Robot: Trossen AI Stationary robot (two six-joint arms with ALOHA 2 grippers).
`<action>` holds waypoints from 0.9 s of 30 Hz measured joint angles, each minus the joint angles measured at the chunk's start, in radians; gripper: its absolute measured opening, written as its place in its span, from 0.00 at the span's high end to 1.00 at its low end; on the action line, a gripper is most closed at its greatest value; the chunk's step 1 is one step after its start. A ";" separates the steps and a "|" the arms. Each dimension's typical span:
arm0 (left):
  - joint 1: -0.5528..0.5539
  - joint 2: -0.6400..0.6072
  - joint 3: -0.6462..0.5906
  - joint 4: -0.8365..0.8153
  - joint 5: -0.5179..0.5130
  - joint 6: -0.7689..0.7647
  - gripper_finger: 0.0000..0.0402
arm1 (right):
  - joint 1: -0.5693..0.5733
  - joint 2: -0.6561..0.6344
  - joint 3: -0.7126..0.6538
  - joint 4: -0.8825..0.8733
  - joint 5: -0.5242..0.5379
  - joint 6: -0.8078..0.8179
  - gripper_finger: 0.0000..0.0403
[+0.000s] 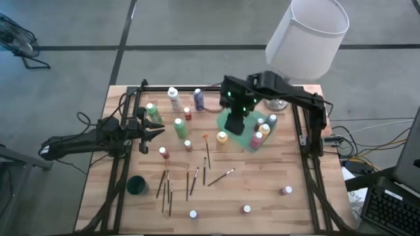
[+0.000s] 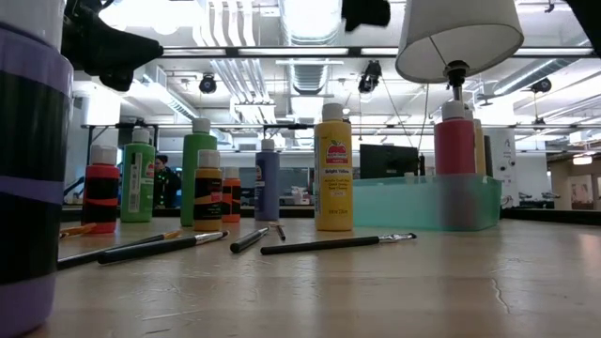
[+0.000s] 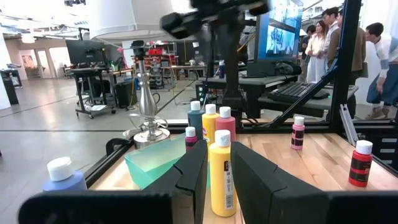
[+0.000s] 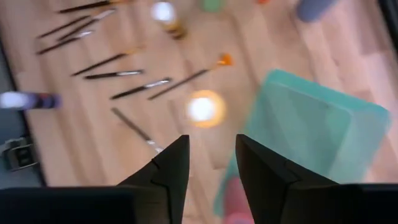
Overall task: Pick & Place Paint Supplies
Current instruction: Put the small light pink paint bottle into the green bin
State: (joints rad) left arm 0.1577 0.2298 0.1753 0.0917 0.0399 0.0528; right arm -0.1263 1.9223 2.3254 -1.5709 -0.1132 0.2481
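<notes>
Right claw [image 4: 208, 163] raised over the near edge of the translucent green tray [image 1: 249, 128], fingers parted, grasping nothing. Directly below its gap in the right wrist view, a yellow paint bottle [image 4: 204, 107] standing upright, white cap facing up, just beside the tray wall on the desk [image 1: 262, 196]. Off to that claw's far side, thin brushes [image 4: 118, 74] lying flat, long axes roughly parallel, one with an orange tip [image 4: 225, 60] pointing toward the tray. Left claw [image 3: 217, 177] held well up at the desk's left side, also parted and empty, the same yellow bottle upright straight ahead between its fingers. Behind it, more capped bottles [image 3: 214, 121] standing inside the tray, red and pink ones farther right. Label on the yellow bottle visible from the low view [image 2: 333, 169]: a red apple mark, small print unreadable. Lamp [image 2: 458, 38] with white shade behind the tray; people in the left wrist view.
</notes>
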 joint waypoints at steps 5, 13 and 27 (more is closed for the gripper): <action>0.000 0.000 0.000 0.000 0.000 0.000 0.81 | 0.132 -0.023 0.007 0.000 0.000 0.110 0.73; 0.000 0.000 0.000 -0.003 0.000 0.000 0.81 | 0.310 -0.039 -0.002 0.000 0.000 0.386 0.78; 0.000 0.000 0.000 -0.004 0.000 0.000 0.81 | 0.528 -0.088 -0.345 0.000 -0.166 0.781 0.70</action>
State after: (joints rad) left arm 0.1577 0.2297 0.1753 0.0875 0.0399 0.0526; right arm 0.4016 1.8347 1.9803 -1.5709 -0.2790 1.0288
